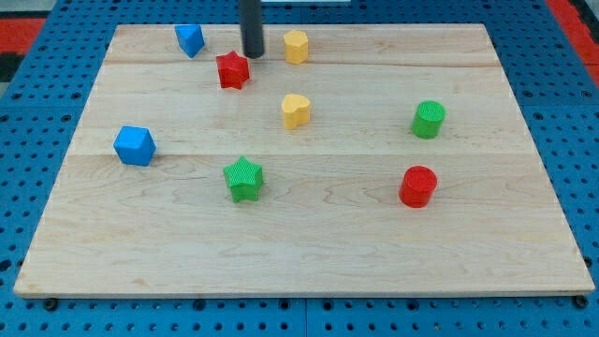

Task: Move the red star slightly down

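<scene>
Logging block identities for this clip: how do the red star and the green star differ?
The red star is red and lies near the view's top; the green star is green and lies lower, near the board's middle. My tip stands just up and to the right of the red star, far from the green star. The green star looks slightly larger, being lower in the view. Both are star-shaped blocks resting flat on the wooden board.

The rod (pixel 253 23) is cut off by the view's top edge; only its lower length shows, and the arm above it is out of frame. My tip (pixel 253 54) ends just above and to the right of the red star (pixel 233 70); contact between the two cannot be determined. The rod hides a strip of the bench (pixel 309 239) top edge. The blue perforated surround (pixel 42 112) is cut off at all four edges.
</scene>
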Controlling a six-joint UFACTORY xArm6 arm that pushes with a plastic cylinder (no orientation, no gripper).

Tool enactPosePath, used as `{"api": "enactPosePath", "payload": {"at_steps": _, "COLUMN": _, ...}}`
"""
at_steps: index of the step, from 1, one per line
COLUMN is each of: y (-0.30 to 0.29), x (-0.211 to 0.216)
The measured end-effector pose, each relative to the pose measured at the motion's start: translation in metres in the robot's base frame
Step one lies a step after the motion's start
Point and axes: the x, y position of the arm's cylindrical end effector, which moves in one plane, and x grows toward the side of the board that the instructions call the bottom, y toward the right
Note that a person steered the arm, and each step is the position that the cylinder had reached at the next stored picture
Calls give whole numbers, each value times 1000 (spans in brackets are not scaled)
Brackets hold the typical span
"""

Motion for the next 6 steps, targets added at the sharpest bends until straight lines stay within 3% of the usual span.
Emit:
{"api": "enactPosePath", "payload": {"at_steps": 2, "y": -24, "x": 33}}
{"api": "enactPosePath", "payload": {"at_steps": 3, "y": -2, "x": -11}}
{"api": "enactPosePath", "payload": {"at_steps": 5, "y": 10, "x": 48}}
{"api": "enactPosePath", "payload": {"at_steps": 6, "y": -8, "x": 53}}
